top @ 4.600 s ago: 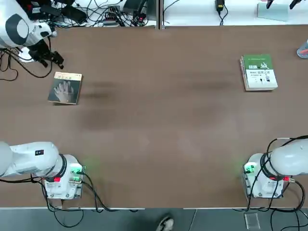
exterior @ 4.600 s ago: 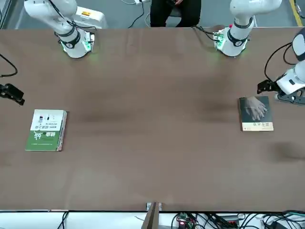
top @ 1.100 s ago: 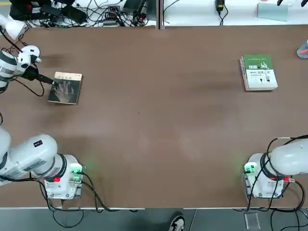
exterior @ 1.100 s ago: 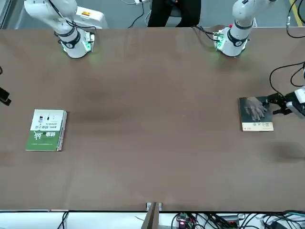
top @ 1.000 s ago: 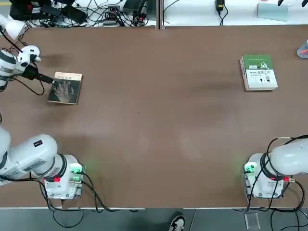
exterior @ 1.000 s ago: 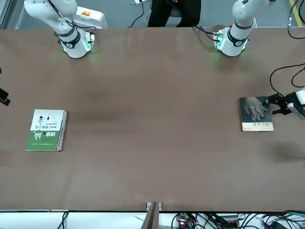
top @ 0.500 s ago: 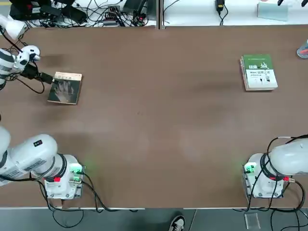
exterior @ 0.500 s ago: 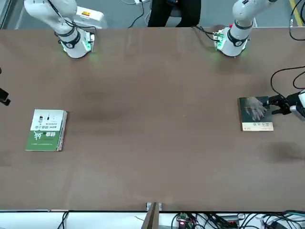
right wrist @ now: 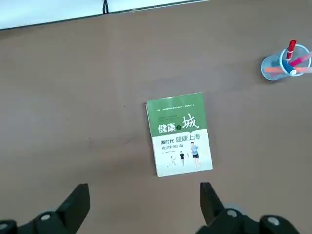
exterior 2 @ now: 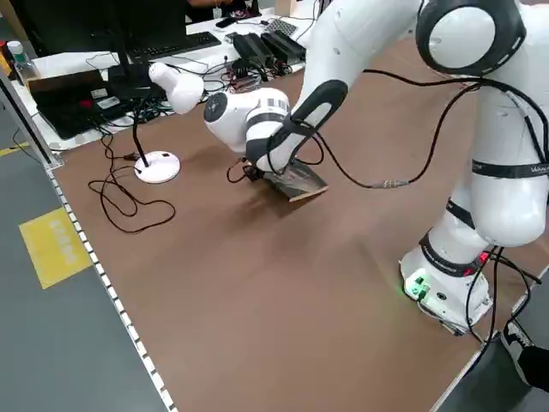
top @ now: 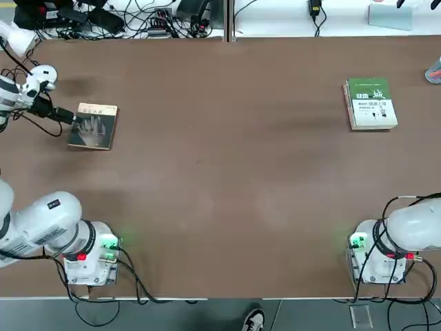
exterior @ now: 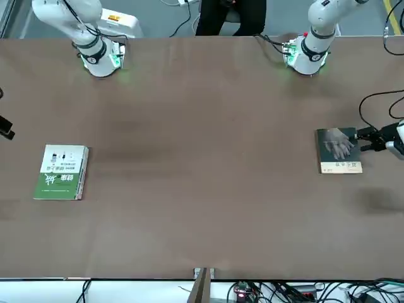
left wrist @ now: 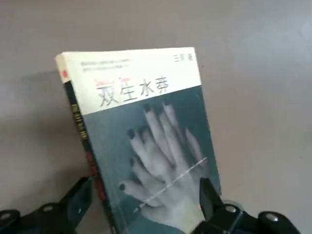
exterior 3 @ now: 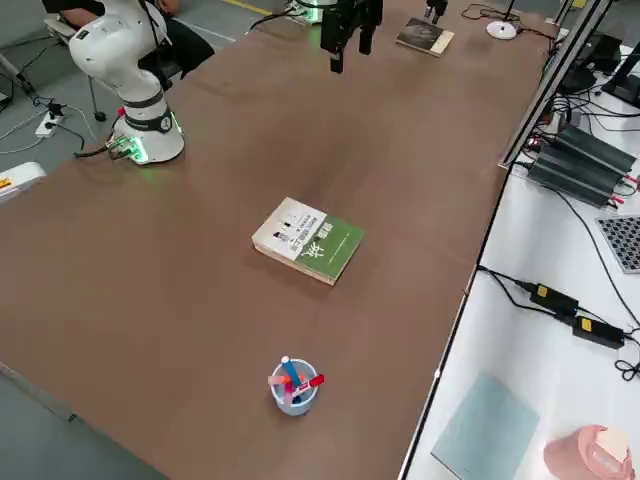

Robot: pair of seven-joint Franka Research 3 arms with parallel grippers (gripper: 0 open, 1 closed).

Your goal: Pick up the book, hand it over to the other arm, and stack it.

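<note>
The book (top: 93,126), a thin paperback with a pale hand on a dark cover and a light strip along its top, lies at the table's far left (exterior: 339,150) (exterior 2: 296,180). My left gripper (top: 71,115) reaches in low from the left to the book's left edge (exterior: 367,139). In the left wrist view it is open (left wrist: 144,207), its fingers (left wrist: 78,200) standing wide on either side of the book's (left wrist: 146,136) near end. The right gripper (exterior 3: 350,28) hangs open high over the table's right side (right wrist: 144,209), holding nothing.
A thicker green-and-white book (top: 371,103) (right wrist: 179,134) lies at the far right. A cup of pens (exterior 3: 292,385) stands near the right edge. A white desk lamp (exterior 2: 163,129) and cables sit beside the left gripper. Someone sits behind the arm bases (exterior: 230,12).
The left gripper has come down low to the book's left edge. The book and the right arm have not moved.
</note>
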